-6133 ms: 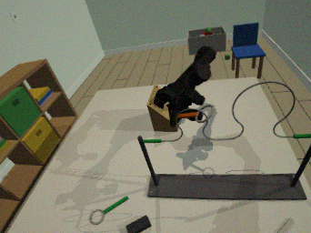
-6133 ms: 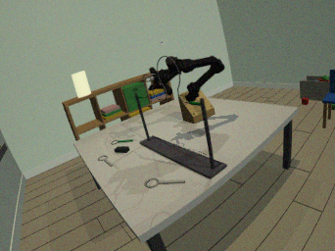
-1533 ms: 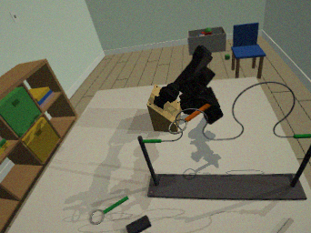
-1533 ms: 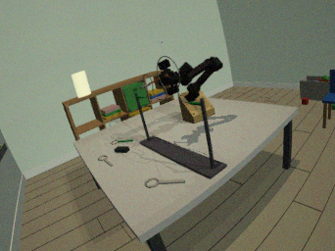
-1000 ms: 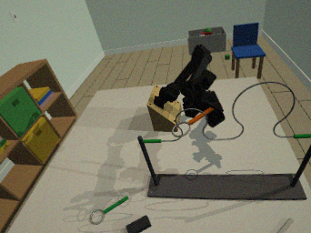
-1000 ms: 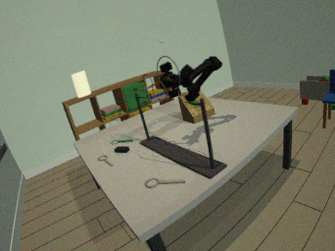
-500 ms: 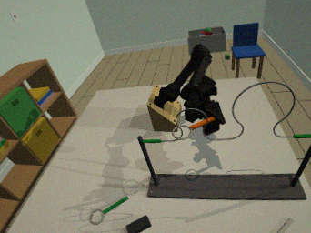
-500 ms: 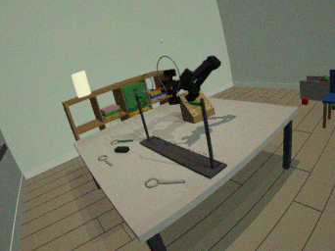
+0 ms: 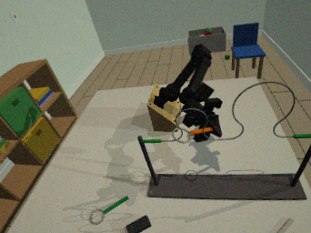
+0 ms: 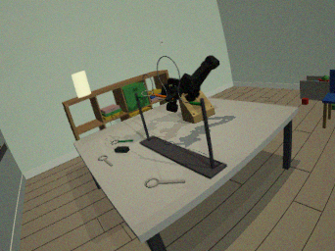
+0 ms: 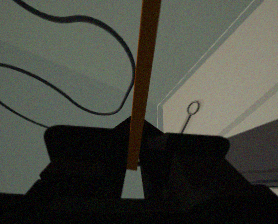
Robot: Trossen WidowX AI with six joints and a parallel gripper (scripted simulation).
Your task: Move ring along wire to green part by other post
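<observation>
The wire (image 9: pixel 295 103) (image 10: pixel 167 57) (image 11: pixel 134 65) runs in curves between the left post (image 9: pixel 147 161) (image 10: pixel 142 120) and the right post (image 9: pixel 302 166) (image 10: pixel 207 134). Green parts sit beside the left post (image 9: pixel 152 141) and the right post (image 9: pixel 302 136). The grey ring (image 9: pixel 175 139) is close to the left green part, around the low stretch of wire as far as I can tell; contact is too small to judge. My gripper (image 9: pixel 211 130) (image 10: pixel 167 98) (image 11: pixel 135 120) is shut on the orange handle (image 9: pixel 197 131) (image 10: pixel 159 97) (image 11: pixel 145 65), behind the wire's small left loop in the top view.
A dark base plate (image 9: pixel 227 188) (image 10: pixel 183 157) joins the posts. On the table lie a green-handled ring (image 9: pixel 115 204) (image 10: pixel 125 141), a black block (image 9: pixel 138 224) (image 10: pixel 121 149) and grey ring tools (image 10: pixel 170 181) (image 10: pixel 107 162). The arm's wooden base (image 9: pixel 160 120) (image 10: pixel 198 114) stands behind the wire.
</observation>
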